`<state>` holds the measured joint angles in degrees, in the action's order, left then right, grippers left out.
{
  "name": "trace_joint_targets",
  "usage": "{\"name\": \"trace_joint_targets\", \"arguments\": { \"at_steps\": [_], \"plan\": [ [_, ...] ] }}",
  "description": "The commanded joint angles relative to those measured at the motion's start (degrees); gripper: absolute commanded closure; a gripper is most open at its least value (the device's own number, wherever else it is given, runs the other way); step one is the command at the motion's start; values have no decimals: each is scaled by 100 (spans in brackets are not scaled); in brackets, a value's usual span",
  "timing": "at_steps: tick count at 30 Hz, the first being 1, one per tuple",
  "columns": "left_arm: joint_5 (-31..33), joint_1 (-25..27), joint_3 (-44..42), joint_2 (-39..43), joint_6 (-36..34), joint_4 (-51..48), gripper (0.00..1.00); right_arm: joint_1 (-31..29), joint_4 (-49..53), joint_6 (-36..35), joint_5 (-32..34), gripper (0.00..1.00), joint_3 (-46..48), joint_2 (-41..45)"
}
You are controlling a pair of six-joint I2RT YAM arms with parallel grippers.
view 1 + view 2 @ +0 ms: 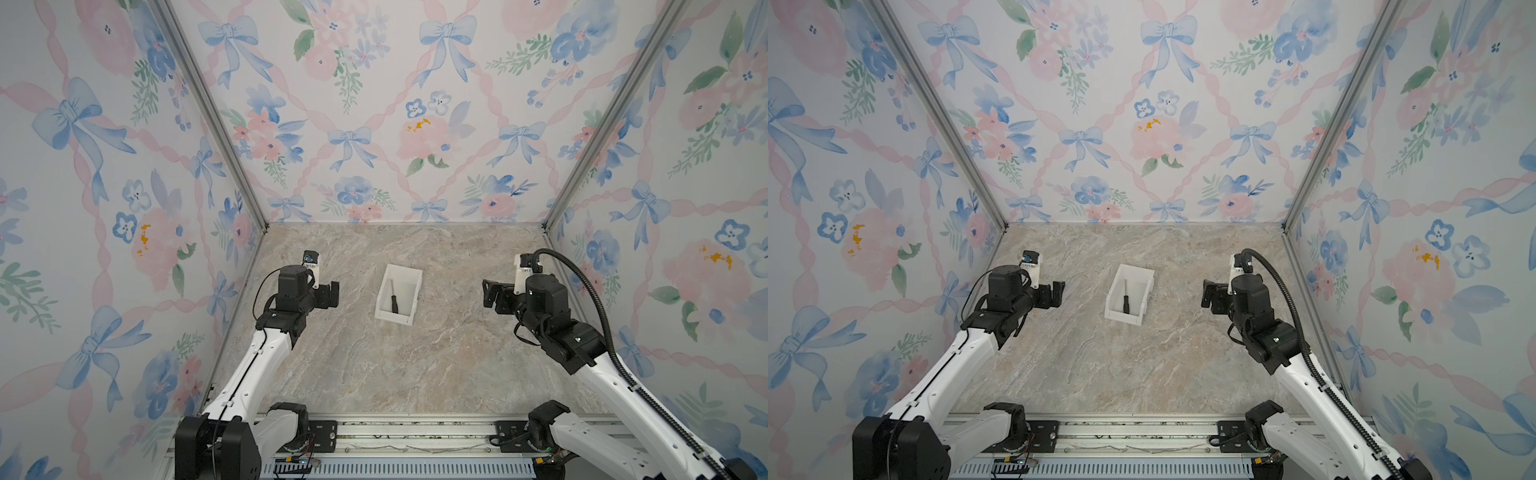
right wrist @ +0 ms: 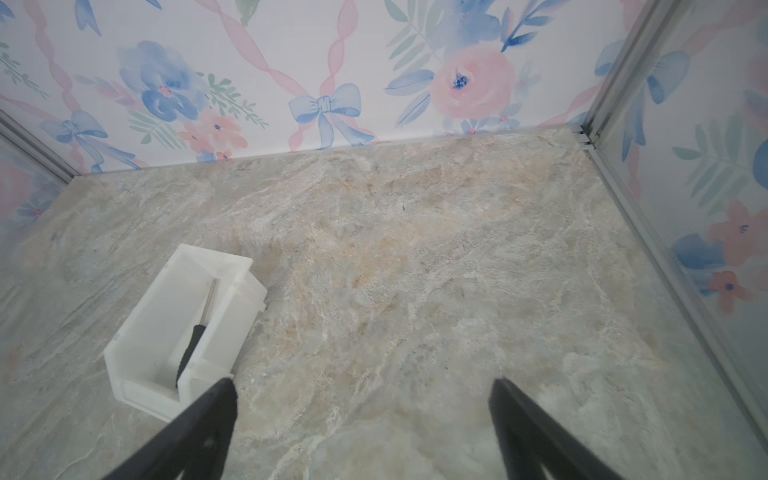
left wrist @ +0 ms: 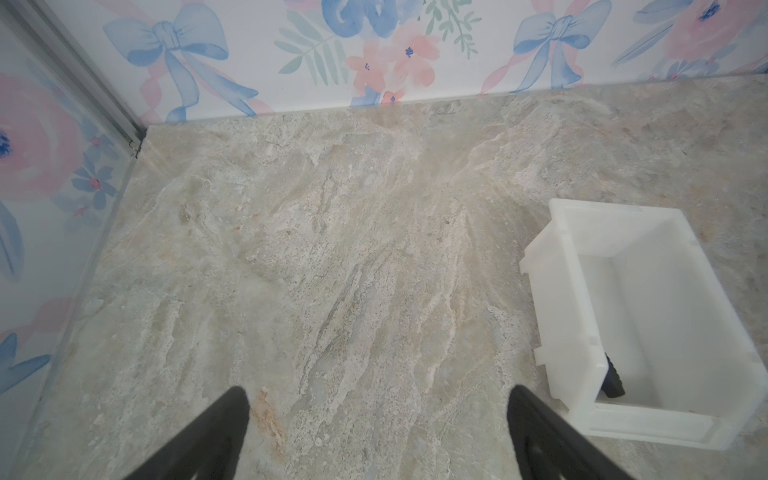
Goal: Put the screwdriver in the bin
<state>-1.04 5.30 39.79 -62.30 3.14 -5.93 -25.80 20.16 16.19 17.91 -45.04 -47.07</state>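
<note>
The screwdriver [image 1: 393, 299], lying in the bin [image 1: 395, 319], looked light, stiff and slim; its black handle offered the best hold. The left claw [image 3: 379, 392] and right claw [image 2: 363, 384] stood wide, empty.

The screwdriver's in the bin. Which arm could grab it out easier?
Probably the left. The left gripper sits a bit nearer the bin than the right gripper, and the screwdriver lies along the bin's left side. Both are open and empty.
</note>
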Motion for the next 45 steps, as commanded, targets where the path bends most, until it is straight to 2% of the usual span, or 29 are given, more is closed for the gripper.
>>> {"name": "trace_joint_targets", "arguments": {
  "at_steps": [1,7,11,13,17,21,26,31,35,37,38,41,45],
  "plan": [
    [251,-64,-597,63,180,1231,2,72,-578,-585,789,3,647,612],
    [337,-206,-1641,-268,153,3070,2,413,-987,-812,854,3,1354,1048],
    [346,-368,-2170,-570,15,4241,2,534,-1820,-1095,819,3,1848,1026],
    [397,-426,-2423,-761,-125,4885,2,666,-2165,-1184,823,3,2002,800],
    [674,-594,-2728,-1210,31,5957,2,993,-3044,-1590,1037,3,2432,297],
    [960,-631,-2848,-1377,193,6530,2,1576,-4197,-1602,480,3,2883,-16],
    [506,-672,-3401,-1513,218,7784,2,2253,-5833,-1190,-32,3,3150,-1060],
    [648,-682,-3469,-1988,284,8387,2,2561,-7146,-1154,-561,3,3144,-2536],
    [861,-682,-3440,-2574,403,8848,2,2617,-7182,-1185,-1076,3,2665,-3332],
    [824,-666,-3456,-2831,307,9281,2,2603,-7649,-1250,-1297,3,2589,-3946],
    [857,-658,-3457,-2737,321,9132,2,2578,-8084,-1286,-1350,3,2602,-4261],
    [913,-645,-3459,-2684,368,9021,2,2502,-7024,-1445,-1403,3,2239,-4066],
    [730,-638,-3184,-2734,249,8607,2,2347,-7155,-1574,-1216,3,2236,-4145]
  ]
}}
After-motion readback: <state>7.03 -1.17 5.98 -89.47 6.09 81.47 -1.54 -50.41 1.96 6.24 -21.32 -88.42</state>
